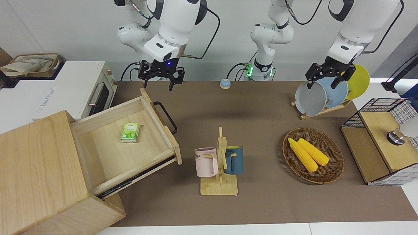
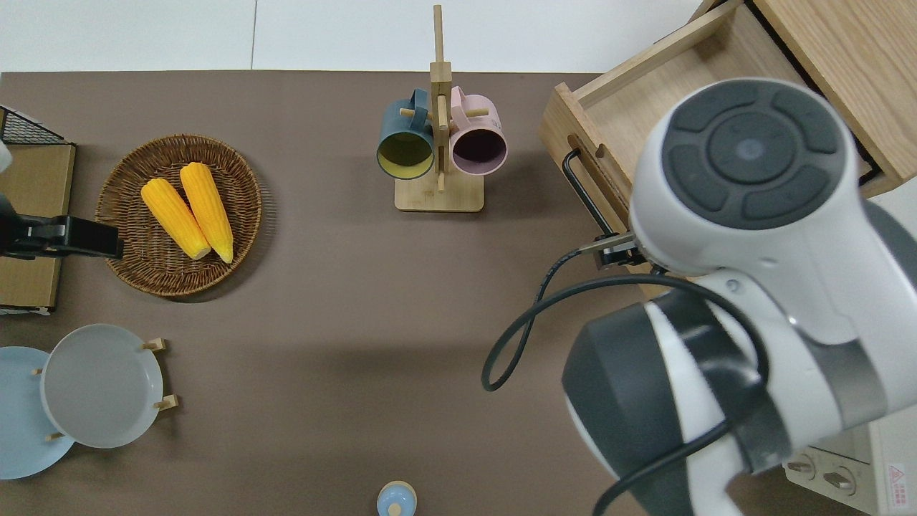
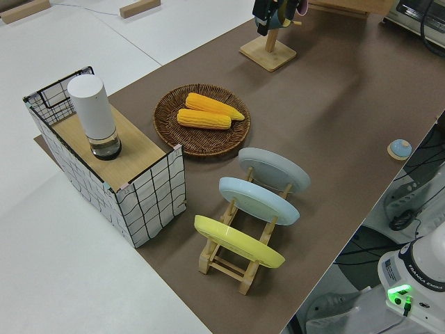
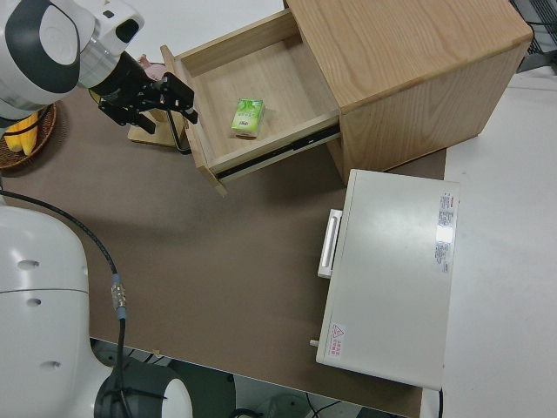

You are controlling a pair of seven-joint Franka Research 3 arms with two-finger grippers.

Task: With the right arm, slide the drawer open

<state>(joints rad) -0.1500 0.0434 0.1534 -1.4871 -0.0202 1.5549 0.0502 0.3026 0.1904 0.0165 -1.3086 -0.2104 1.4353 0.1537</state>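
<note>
The light-wood drawer stands pulled far out of the pale wooden cabinet. Its black bar handle is free. A small green box lies on the drawer floor. My right gripper is open and empty, up in the air, with a blue light at its wrist. In the overhead view only a bit of it shows under the arm, over the handle's end nearer to the robots. The right side view shows the gripper, the handle and the open drawer. The left arm is parked, its gripper open.
A white toaster oven stands beside the cabinet, nearer to the robots. A mug rack, a basket of corn, a plate rack, a wire-grid box and a small blue bell are on the brown mat.
</note>
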